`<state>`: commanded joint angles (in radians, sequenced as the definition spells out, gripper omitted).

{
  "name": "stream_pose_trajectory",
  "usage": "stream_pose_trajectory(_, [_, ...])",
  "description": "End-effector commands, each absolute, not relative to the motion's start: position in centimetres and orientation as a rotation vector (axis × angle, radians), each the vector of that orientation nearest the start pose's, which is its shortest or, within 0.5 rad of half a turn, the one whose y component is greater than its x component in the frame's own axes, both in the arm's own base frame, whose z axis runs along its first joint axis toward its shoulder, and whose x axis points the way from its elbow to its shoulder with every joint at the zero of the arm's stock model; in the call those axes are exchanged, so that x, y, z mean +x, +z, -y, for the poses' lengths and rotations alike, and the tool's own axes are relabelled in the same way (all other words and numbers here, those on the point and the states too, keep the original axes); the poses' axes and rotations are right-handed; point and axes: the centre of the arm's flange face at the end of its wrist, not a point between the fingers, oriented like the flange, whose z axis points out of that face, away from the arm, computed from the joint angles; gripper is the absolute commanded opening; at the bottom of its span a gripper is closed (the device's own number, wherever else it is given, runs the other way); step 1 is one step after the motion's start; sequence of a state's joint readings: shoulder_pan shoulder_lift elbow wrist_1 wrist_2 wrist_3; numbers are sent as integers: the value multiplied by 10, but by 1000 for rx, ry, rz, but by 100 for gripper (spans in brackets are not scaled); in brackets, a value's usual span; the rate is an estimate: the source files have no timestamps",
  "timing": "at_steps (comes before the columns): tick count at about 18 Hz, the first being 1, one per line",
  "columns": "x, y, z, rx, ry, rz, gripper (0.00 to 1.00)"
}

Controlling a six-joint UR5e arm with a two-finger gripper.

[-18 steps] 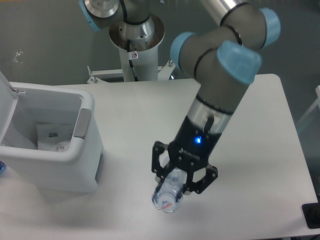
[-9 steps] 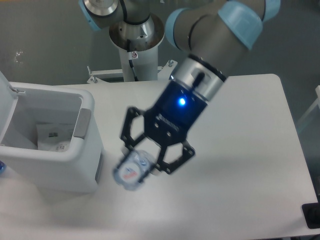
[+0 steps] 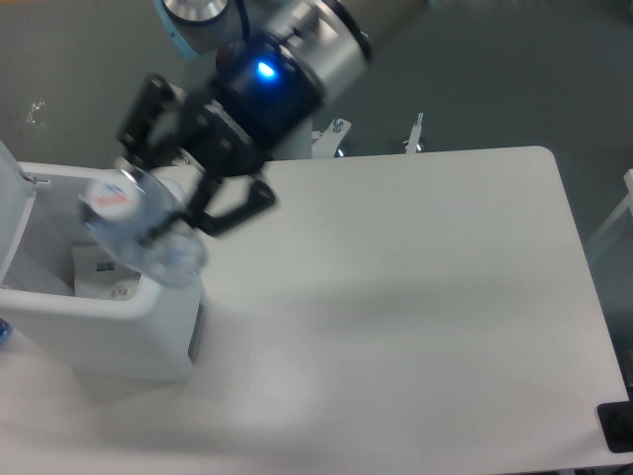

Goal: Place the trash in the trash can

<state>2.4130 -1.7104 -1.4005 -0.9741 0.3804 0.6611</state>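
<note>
My gripper (image 3: 176,194) is shut on the clear bluish plastic bottle (image 3: 138,233) and holds it lifted over the right rim of the white trash can (image 3: 109,322). The bottle is tilted, with its labelled end up and to the left. The can stands open at the table's left, its lid raised at the far left. The wrinkly white wrapper with black print (image 3: 104,272) lies inside the can, partly hidden by the bottle. The grey panel on the rim is hidden behind the bottle.
The white table (image 3: 415,317) spans the frame. The arm's base column (image 3: 297,143) stands behind the table. A small dark object (image 3: 618,426) sits at the table's front right edge. A bluish thing (image 3: 3,332) peeks in at the left edge.
The gripper has swung up and left with the bottle, from low over the table's front middle to above the can's right rim.
</note>
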Motion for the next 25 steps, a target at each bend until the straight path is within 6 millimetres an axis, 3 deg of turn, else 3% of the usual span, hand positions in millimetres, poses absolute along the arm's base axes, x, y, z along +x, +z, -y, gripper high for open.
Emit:
stream_pose_trajectory(2, [-243,619,-547,-1896,-541,-269,46])
stream_pose_trajectory(7, [-231,600,-550,-1908,-570,-286,51])
stream_pose_trajectory(8, [-226,596,-550,-1909,-575,-295,58])
stream_pose_trajectory(13, [-216,580,-548,-1918,-583,-316,69])
stream_pose_trajectory(19, [-216,565,-548,-1930,-583,-324,100])
stream_pose_trajectory(25, [-215,559,-543,-1976,-548,-309,100])
